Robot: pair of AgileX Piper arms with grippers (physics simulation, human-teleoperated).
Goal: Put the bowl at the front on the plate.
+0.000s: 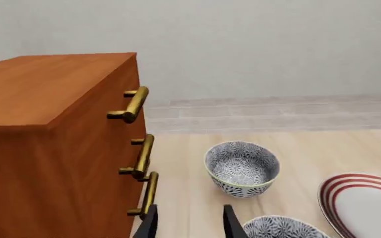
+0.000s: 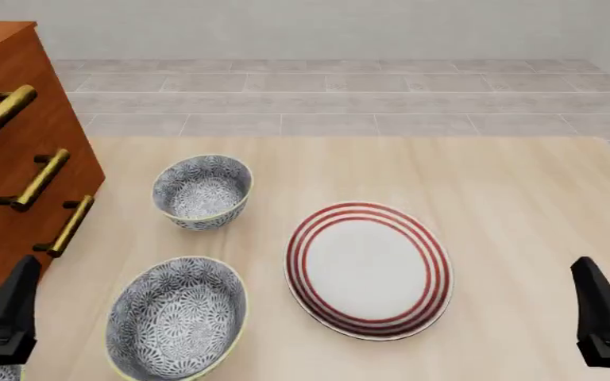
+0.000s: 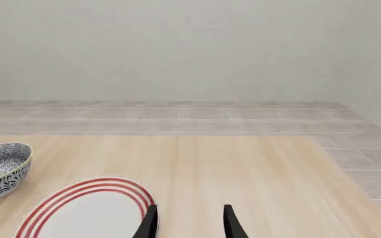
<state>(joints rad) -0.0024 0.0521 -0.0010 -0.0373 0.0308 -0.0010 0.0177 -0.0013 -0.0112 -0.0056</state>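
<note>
The bowl [image 2: 177, 319] is seen only in part, in the front view, on the table [image 2: 517, 206] near its front edge, far left of the plate [image 2: 368, 268] and apart from it. In the left wrist view it is not seen, while a smaller deep bowl [image 1: 242, 169] and the wooden cabinet [image 1: 51, 148] are shown. The left gripper [image 1: 189, 223] and the right gripper [image 3: 189, 221] are held with fingers apart, nothing between them.
</note>
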